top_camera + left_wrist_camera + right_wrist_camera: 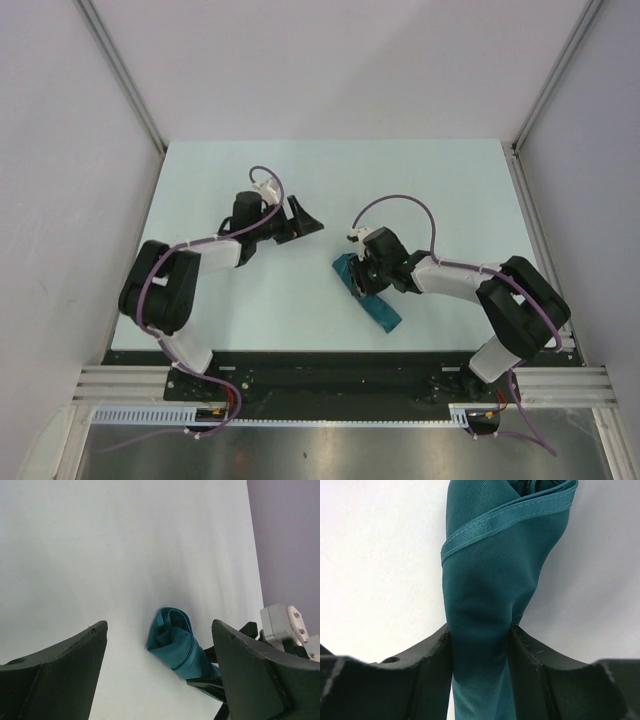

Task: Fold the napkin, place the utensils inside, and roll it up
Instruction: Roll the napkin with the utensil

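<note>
Right end effector (364,278) pinches a rolled, soft teal cloth napkin (386,314) on the pale tabletop (450,190).
Overhead, the roll lies diagonally, right of centre. The right arm reaches low and leftward over it, and the left end effector (300,222) is well apart. Left wrist: jaws wide, empty. Right wrist: jaws closed on the roll's waist. The light, limp cloth would likely unroll, so it is best gripped across the whole bundle.

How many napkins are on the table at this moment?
1. The rolled teal napkin lies right of the table's centre, clamped in the right gripper. No fork shows; one may be hidden inside the roll.
</note>
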Robot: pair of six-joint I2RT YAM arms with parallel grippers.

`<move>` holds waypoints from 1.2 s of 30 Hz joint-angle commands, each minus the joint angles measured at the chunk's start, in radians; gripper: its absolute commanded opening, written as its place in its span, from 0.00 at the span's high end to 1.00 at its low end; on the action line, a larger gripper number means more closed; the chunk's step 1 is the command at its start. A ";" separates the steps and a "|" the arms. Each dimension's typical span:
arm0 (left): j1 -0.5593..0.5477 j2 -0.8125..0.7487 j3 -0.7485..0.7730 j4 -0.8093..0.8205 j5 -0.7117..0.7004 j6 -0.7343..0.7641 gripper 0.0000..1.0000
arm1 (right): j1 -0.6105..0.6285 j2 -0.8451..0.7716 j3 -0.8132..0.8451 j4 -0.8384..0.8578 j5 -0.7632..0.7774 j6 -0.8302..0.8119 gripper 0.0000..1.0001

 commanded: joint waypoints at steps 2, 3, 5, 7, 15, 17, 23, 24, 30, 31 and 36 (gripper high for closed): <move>0.005 -0.146 -0.043 -0.088 -0.147 0.079 0.11 | -0.005 0.043 -0.019 0.002 -0.100 0.029 0.44; 0.005 -0.181 -0.047 -0.100 -0.154 0.085 0.10 | -0.008 0.044 -0.018 -0.001 -0.087 0.032 0.42; 0.005 -0.213 -0.050 -0.149 -0.172 0.107 0.10 | -0.008 0.040 -0.012 -0.013 -0.073 0.035 0.36; 0.010 -0.259 -0.052 -0.194 -0.178 0.125 0.09 | -0.013 0.032 -0.009 -0.016 -0.066 0.035 0.34; 0.069 -0.426 -0.064 -0.317 -0.166 0.159 0.04 | -0.019 -0.066 0.004 -0.058 -0.050 0.012 0.25; 0.102 -0.486 -0.061 -0.366 -0.169 0.170 0.00 | -0.025 -0.119 0.007 -0.064 -0.053 0.008 0.19; 0.175 -0.630 -0.023 -0.534 -0.169 0.223 0.00 | -0.079 -0.232 0.027 -0.102 -0.046 -0.003 0.14; 0.200 -0.646 -0.020 -0.571 -0.160 0.237 0.00 | -0.089 -0.247 0.024 -0.102 -0.046 -0.003 0.14; 0.356 -0.774 0.008 -0.677 0.012 0.334 0.00 | -0.232 -0.374 -0.024 -0.081 -0.006 0.043 0.13; 0.373 -0.790 0.011 -0.686 0.042 0.357 0.00 | -0.261 -0.402 -0.053 -0.062 -0.007 0.066 0.13; 0.419 -0.885 -0.024 -0.641 0.216 0.474 0.00 | -0.457 -0.560 -0.159 0.013 -0.027 0.118 0.13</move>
